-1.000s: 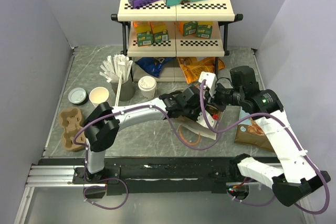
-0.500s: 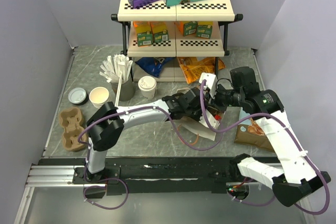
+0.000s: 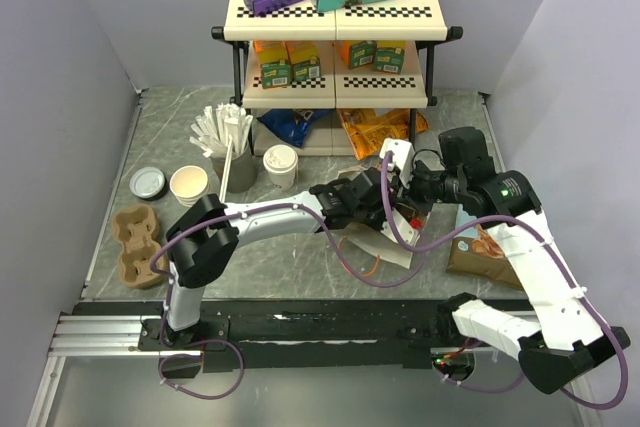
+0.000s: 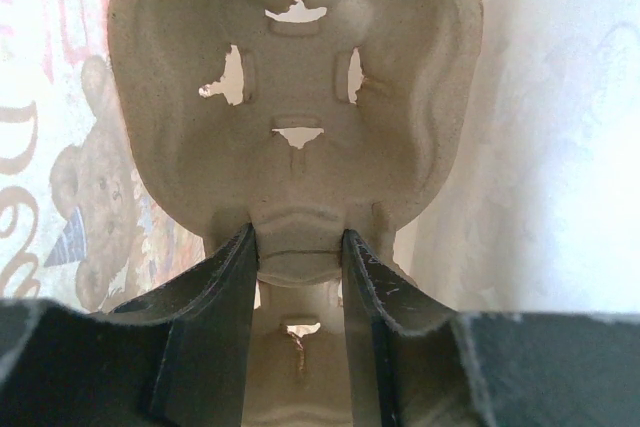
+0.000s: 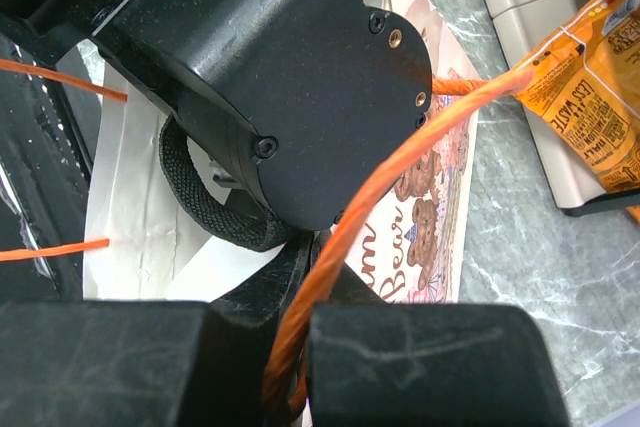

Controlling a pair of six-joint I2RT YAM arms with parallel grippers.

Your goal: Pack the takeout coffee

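- Now we see the left gripper (image 4: pixel 297 247) part-closed, pinching the middle ridge of a pulp cup carrier (image 4: pixel 300 97) down inside the paper bag (image 5: pixel 440 217).
- Right gripper (image 5: pixel 262 357) is clamped tight on the bag's orange handle (image 5: pixel 340 247), holding the mouth up.
- Takeout coffee (image 3: pixel 188 184) stands upright, axis vertical, mouth open, at roughly 9 o'clock from both grippers in the top view, well apart.
- We judge the left arm nearer, but it must drop the carrier first.
- Flat lid (image 3: pixel 147 182) sits near the coffee's 9 o'clock and the stick cup (image 3: pixel 238 169) near its 3 o'clock, so the approach is tight.
- Grey marbled table (image 3: pixel 170 127), walls on both sides, shelf rack (image 3: pixel 335 17) at 12 o'clock.
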